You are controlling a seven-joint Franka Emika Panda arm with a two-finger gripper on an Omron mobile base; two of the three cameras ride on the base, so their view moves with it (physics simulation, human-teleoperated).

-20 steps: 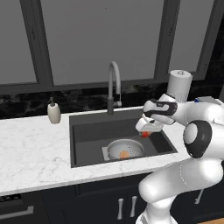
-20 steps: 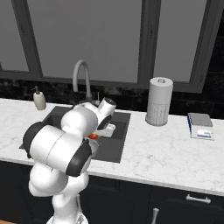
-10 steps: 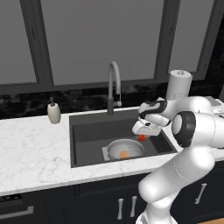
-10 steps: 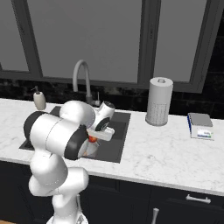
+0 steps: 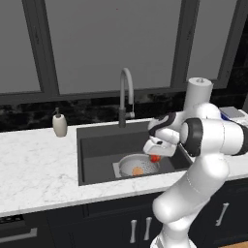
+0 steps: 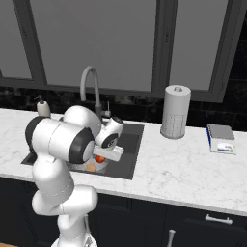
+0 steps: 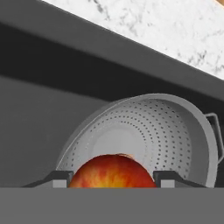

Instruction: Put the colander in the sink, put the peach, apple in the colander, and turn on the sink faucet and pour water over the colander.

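A: Since a second ago the arm has carried the apple (image 7: 113, 171) down over the sink (image 5: 97, 145); the gripper (image 7: 113, 179) is clamped on it above the colander (image 5: 139, 165), where the peach (image 5: 138, 170) lies.

B: Risk?

A: Let go off-centre and I'd say it clips the rim and rolls across the basin floor.

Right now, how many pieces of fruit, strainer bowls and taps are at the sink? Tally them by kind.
Fruit: 2, the pale orange round peach in the bowl and the red round apple between the gripper fingers.
Pale grey perforated colander: 1.
Tall grey gooseneck sink faucet: 1.
Total: 4.
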